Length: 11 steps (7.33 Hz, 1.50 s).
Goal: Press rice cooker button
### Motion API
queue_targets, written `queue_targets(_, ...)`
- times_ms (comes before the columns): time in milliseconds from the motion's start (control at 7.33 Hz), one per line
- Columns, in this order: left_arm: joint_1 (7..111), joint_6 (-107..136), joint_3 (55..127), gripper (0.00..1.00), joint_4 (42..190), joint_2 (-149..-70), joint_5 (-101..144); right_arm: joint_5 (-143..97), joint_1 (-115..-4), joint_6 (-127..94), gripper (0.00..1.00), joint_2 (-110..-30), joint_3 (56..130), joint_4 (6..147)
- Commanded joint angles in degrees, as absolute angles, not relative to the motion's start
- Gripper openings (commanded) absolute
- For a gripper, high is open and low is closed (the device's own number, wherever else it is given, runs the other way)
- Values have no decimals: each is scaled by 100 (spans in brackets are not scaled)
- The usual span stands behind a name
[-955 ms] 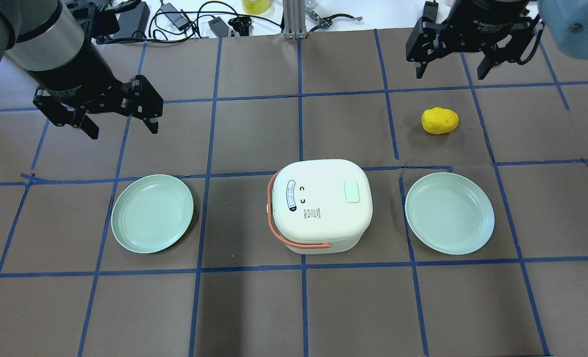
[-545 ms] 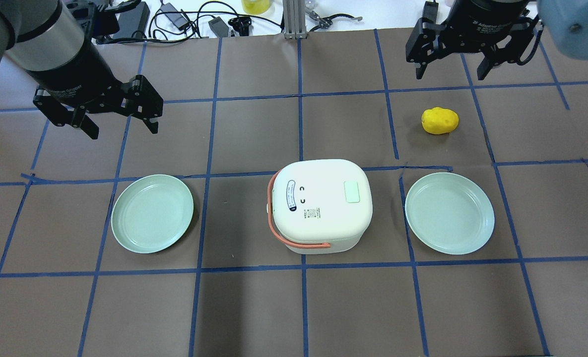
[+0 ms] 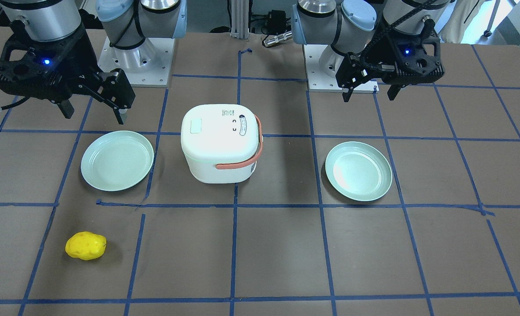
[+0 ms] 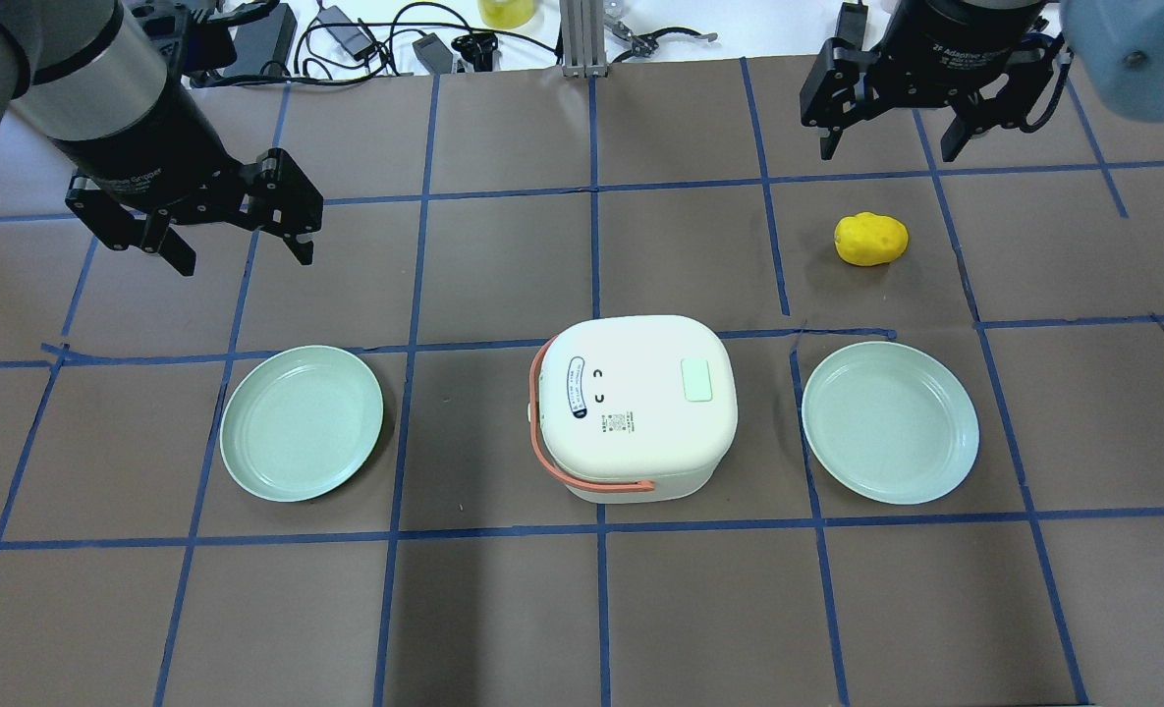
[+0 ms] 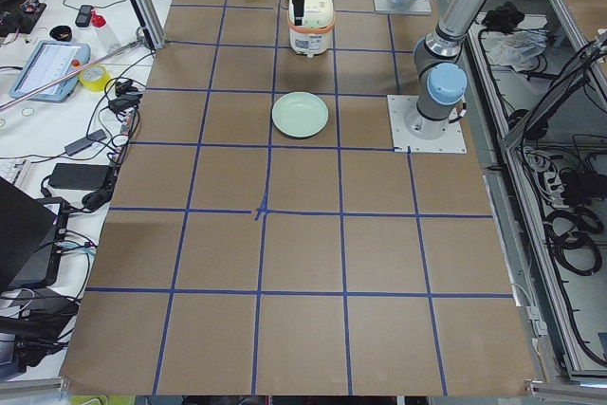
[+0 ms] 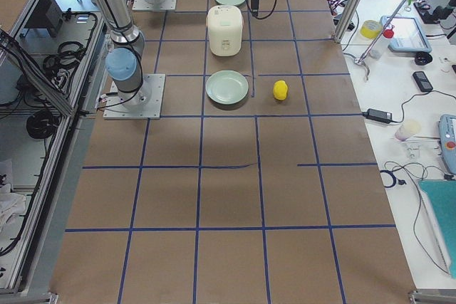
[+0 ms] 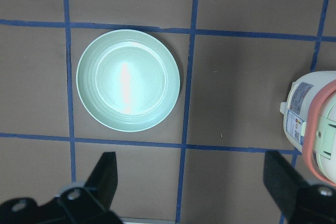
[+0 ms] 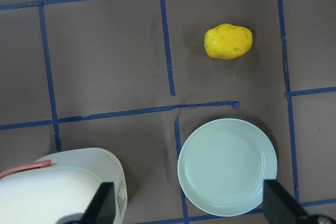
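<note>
Taped table (image 4: 503, 255), rice cooker (image 4: 640, 407) label unreadable, right wrist (image 4: 974, 44) reads "2F Adaptive"

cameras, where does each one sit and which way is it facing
Front-facing: across the table, facing the robot; left gripper on its right, right gripper on its left.
Overhead: behind the robot, looking down on the rice cooker; both grippers at top.
Exterior left: table end, looking along it; left arm nearer.
Exterior right: opposite end; right arm nearer.
Left wrist: down on the left plate; its fingertips at bottom.
Right wrist: down on the right plate and yellow potato.
Shared: all show the rice cooker.
</note>
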<state>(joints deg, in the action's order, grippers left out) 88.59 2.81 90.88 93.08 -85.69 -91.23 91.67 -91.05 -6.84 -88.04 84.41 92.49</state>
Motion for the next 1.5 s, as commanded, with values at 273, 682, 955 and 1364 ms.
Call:
queue_targets(273, 8859, 290, 9088, 100, 9308, -8569, -9123, 9079, -9210, -694, 49, -8850, 8621, 9080)
queue_targets(682, 8859, 281, 9088, 100, 9308, -8569, -9123, 8965, -9833, -809, 33, -8859, 9358, 9140)
queue_targets(955, 8859, 290, 9088, 100, 9308, -8569, -9123, 8544, -10097, -1009, 29, -8824, 9824, 9560)
queue_targets(1364, 8859, 281, 9088, 100, 9308, -8569, -9123, 8578, -10345, -1116, 28, -8824, 10291, 10133)
